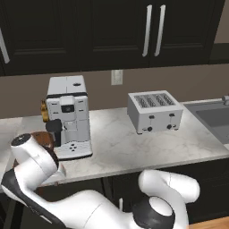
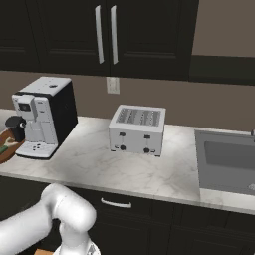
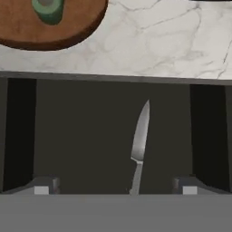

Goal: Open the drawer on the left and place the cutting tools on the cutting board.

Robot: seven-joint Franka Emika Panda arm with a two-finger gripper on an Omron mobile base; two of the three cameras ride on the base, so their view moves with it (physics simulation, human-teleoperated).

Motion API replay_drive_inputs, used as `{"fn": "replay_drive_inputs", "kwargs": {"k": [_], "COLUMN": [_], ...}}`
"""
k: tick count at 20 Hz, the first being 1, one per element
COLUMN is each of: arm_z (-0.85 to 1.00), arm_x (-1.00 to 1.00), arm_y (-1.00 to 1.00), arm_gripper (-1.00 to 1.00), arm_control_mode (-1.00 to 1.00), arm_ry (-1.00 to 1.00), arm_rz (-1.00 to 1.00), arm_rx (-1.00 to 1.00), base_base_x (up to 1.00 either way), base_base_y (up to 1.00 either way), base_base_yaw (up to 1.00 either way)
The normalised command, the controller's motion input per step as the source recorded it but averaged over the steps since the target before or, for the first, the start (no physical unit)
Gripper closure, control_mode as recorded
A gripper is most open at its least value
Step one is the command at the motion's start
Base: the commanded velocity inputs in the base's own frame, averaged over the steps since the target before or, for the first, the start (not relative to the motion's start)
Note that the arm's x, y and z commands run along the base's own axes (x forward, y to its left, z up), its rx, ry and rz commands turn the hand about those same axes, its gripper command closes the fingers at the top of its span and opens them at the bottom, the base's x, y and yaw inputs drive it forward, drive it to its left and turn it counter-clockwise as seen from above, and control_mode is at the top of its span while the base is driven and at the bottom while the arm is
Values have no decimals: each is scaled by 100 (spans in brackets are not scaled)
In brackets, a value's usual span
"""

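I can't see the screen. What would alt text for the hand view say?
Looking down into an open dark drawer, a slim knife lies on its floor between the open gripper fingertips. Beyond the drawer runs a marble counter holding a reddish-brown cutting board with a green peeler on it.

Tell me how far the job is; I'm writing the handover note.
Done: the drawer is open, and the green-handled peeler lies on the cutting board. In hand: the open pincer hovers over the knife, which lies in the drawer, ungripped. Left: grasp the knife and set it on the board.
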Motion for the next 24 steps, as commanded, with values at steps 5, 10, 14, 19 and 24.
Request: {"fn": "replay_drive_inputs", "kwargs": {"k": [5,10,14,19,24], "arm_z": [-53,-11,-28,-60,-34], "arm_x": [-88,-21,0,-1,0], "arm_y": [-100,-30,-5,-12,-2], "arm_gripper": [-100,-100,-100,-100,-100], "arm_control_mode": [-100,-100,-100,-100,-100], "arm_ry": [0,1,12,21,23], "arm_rz": [-1,-2,0,0,0], "arm_rx": [2,1,0,0,0], "base_base_x": [0,0,0,0,0], "base_base_y": [0,0,0,0,0], "base_base_yaw": [0,0,0,0,0]}}
